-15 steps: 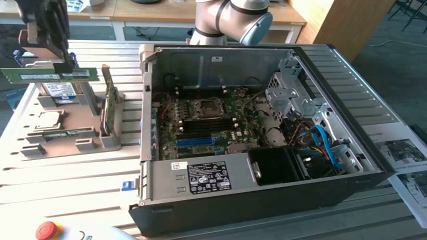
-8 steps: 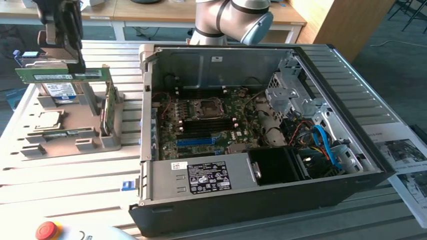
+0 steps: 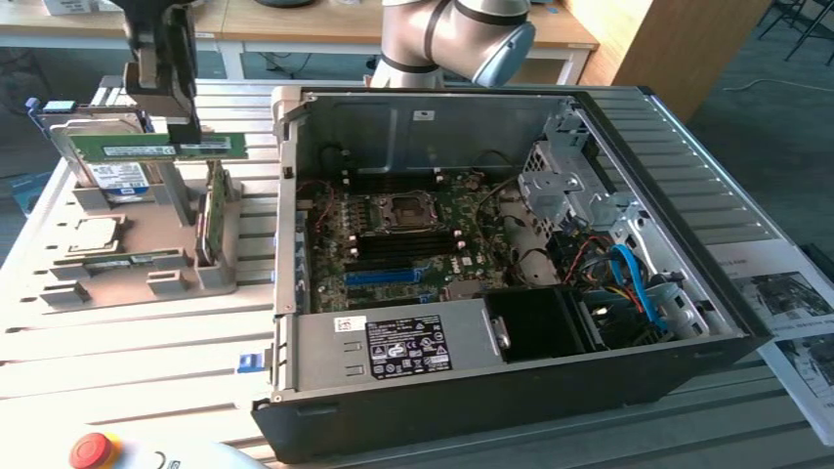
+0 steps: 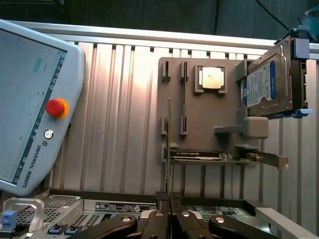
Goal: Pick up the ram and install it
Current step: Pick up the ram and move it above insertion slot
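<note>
Pincer (image 4: 169, 198) sits right up against the wrist cam. Its two dark fingers (image 4: 161, 205) are squeezed together on the ram (image 4: 168, 149), which from there is seen edge-on, a thin strip sticking straight out from the tips. So yeah, clamped down tight with the ram in its grip.

In the exterior view the pincer (image 3: 187, 132) hangs in the upper left of the frame, and the arm (image 3: 456, 29) shows its grey-and-blue joint at top centre. The ram (image 3: 131, 149) is held with its long side level, gripped a bit right of its middle, so most of it pokes out toward the exterior view's left. It crosses in front of the hard drive (image 3: 115, 178), which stands on edge at the back of the grey tray (image 3: 78, 293). As far as I can see the ram is lifted clear of the tray.

On the tray there's the CPU (image 3: 89, 234), a second stick (image 3: 124, 262) standing on edge near the front, and a card (image 3: 215, 220) standing on edge at the tray's right side, just beside the case (image 3: 521, 391).

The case is open across the middle and right of the frame, motherboard (image 3: 404, 234) exposed. The ram is outside it, over on the tray side.

The pendant (image 3: 98, 449) with its red button is in the lower left corner, resting on the slatted metal surface (image 3: 131, 362).

The wrist cam also catches the pendant (image 4: 30, 99), tray (image 4: 199, 124), CPU (image 4: 210, 78), hard drive (image 4: 266, 82), card (image 4: 219, 158) and a strip of the case (image 4: 99, 205).
</note>
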Controlling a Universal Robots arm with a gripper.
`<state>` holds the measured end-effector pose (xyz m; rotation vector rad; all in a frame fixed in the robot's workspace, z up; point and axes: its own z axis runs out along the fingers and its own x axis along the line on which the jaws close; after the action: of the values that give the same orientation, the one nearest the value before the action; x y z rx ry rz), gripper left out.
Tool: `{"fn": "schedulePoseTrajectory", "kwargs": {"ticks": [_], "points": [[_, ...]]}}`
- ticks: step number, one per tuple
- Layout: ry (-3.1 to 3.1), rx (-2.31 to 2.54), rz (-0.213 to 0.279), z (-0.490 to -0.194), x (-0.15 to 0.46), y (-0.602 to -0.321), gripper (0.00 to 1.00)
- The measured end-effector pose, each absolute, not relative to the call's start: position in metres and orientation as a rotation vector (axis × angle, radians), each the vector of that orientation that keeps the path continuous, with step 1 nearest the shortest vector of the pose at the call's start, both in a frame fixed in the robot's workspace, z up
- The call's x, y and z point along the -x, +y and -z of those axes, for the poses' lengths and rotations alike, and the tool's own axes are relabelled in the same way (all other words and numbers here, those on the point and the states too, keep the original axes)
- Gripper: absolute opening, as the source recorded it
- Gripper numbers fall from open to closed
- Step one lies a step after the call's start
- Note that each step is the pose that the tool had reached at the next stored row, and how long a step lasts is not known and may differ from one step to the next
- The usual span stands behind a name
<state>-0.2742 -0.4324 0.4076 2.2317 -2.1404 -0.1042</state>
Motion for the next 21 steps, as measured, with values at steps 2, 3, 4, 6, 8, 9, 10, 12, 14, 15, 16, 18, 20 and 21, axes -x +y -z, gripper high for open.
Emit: {"fn": "schedulePoseTrajectory", "kwargs": {"ticks": [2, 3, 4, 6, 8, 9, 10, 12, 14, 15, 16, 18, 20, 21], "points": [[-2.140, -2.232, 0.104, -0.408, 0.268, -0.433, 0.12], [-2.140, -2.232, 0.104, -0.408, 0.265, -0.433, 0.12], [-2.140, -2.232, 0.104, -0.408, 0.262, -0.433, 0.12], [-2.140, -2.232, 0.104, -0.408, 0.255, -0.433, 0.12], [-2.140, -2.232, 0.104, -0.408, 0.249, -0.433, 0.12], [-2.140, -2.232, 0.104, -0.408, 0.246, -0.433, 0.12], [-2.140, -2.232, 0.104, -0.408, 0.243, -0.433, 0.12], [-2.140, -2.232, 0.104, -0.408, 0.237, -0.433, 0.12], [-2.140, -2.232, 0.104, -0.408, 0.230, -0.434, 0.12], [-2.140, -2.232, 0.104, -0.408, 0.227, -0.434, 0.12], [-2.140, -2.232, 0.104, -0.408, 0.224, -0.434, 0.12], [-2.140, -2.232, 0.104, -0.408, 0.217, -0.434, 0.12], [-2.140, -2.232, 0.104, -0.408, 0.211, -0.434, 0.12], [-2.140, -2.232, 0.104, -0.408, 0.207, -0.435, 0.12]]}}
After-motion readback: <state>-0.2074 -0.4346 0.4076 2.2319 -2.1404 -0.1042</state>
